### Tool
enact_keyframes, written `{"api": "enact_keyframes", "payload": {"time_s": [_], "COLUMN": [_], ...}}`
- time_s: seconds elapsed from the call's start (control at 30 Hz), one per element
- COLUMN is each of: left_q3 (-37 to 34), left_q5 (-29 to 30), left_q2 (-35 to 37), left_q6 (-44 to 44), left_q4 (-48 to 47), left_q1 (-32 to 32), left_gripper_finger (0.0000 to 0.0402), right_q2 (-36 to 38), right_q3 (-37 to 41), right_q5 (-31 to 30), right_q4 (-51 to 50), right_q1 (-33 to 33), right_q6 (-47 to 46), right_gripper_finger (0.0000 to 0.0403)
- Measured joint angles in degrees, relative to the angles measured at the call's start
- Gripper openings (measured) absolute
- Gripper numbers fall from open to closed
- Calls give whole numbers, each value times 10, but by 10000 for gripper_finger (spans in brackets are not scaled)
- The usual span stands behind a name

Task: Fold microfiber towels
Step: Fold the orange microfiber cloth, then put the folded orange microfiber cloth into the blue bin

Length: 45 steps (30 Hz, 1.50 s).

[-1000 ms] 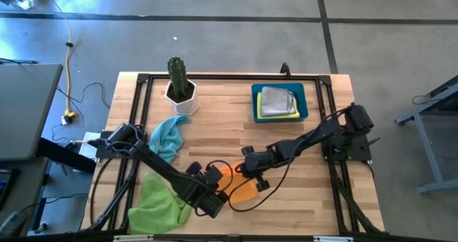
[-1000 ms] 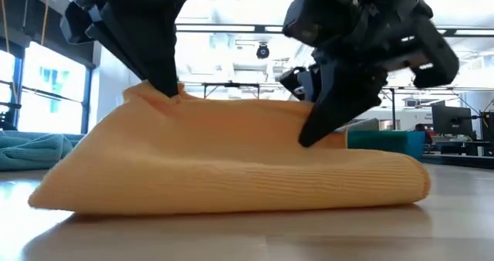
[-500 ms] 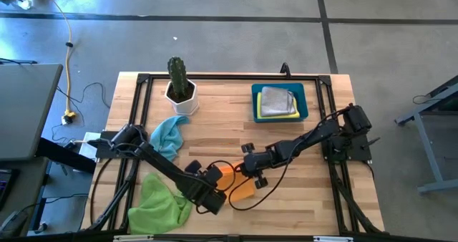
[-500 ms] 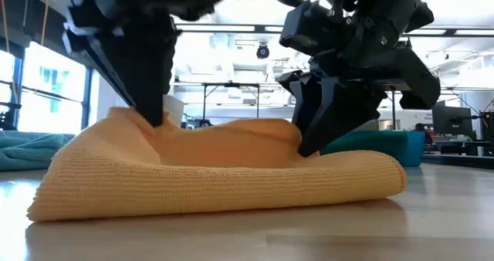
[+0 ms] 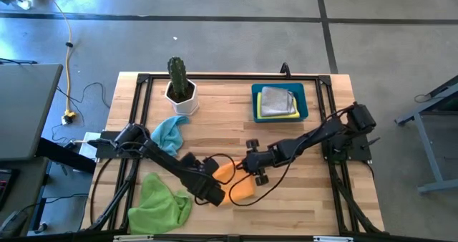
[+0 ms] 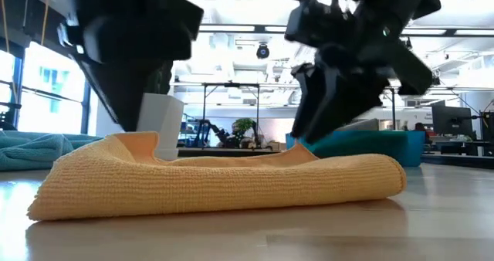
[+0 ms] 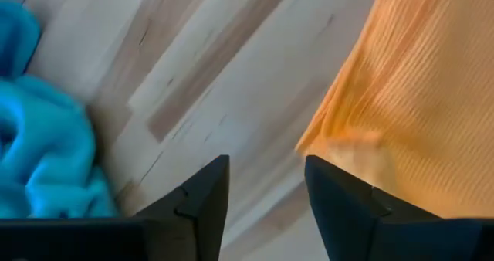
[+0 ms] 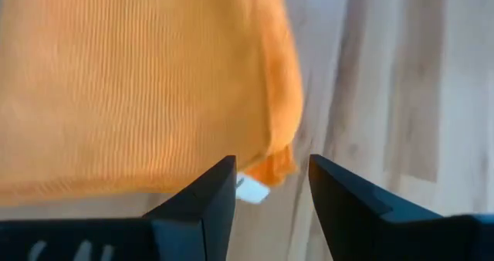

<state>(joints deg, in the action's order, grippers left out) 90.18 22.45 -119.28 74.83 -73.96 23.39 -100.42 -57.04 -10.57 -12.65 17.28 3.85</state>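
Note:
The orange towel (image 5: 240, 185) lies folded in two on the wooden table (image 5: 300, 199), fold toward the near edge (image 6: 216, 185). My left gripper (image 5: 217, 181) stands open just above its left far corner (image 7: 340, 147), which lies beside one finger. My right gripper (image 5: 247, 172) stands open over the right far corner (image 8: 266, 172), whose white tag (image 8: 251, 189) shows between the fingers. A lime green towel (image 5: 161, 202) and a light blue towel (image 5: 168, 131) lie crumpled at the left.
A cactus in a white pot (image 5: 179, 88) stands at the far left. A blue bin (image 5: 304, 102) at the far right holds a grey towel (image 5: 278, 100) on a yellow one (image 5: 275, 116). A black frame runs along the table's edges (image 5: 229, 77).
Both grippers have opened and let go of the orange towel's far edge, which they held raised at its two corners. That upper layer has sunk onto the lower one, so the towel now lies flatter. My left gripper has tipped more steeply downward.

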Motion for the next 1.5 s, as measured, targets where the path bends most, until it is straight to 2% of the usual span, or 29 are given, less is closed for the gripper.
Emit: {"api": "enact_keyframes", "payload": {"time_s": [0.13,0.27,0.4,0.6,0.8,1.03,1.23,1.37,1.5], "left_q3": [22,55,70,72,72,72,72,72,72], "left_q5": [-26,-75,-110,-141,-173,-198,-209,-209,-206], "left_q2": [0,0,1,1,1,1,1,1,1], "left_q6": [-19,-93,-121,-74,-33,11,28,33,36], "left_q4": [-7,36,93,110,110,110,109,108,107], "left_q1": [4,16,34,58,81,107,123,127,128], "left_gripper_finger": [157,144,135,130,130,130,130,130,130], "right_q2": [17,8,-13,-35,-68,-102,-124,-136,-145], "right_q3": [0,0,0,0,0,0,-1,-3,-4], "right_q5": [6,85,133,182,168,148,199,199,194], "right_q4": [17,41,75,126,197,224,227,235,236], "right_q1": [-8,-33,-52,-68,-68,-69,-64,-47,-28], "right_q6": [-69,-122,-129,-139,-104,-69,-103,-103,-91], "right_gripper_finger": [158,158,159,181,208,213,212,191,133]}}
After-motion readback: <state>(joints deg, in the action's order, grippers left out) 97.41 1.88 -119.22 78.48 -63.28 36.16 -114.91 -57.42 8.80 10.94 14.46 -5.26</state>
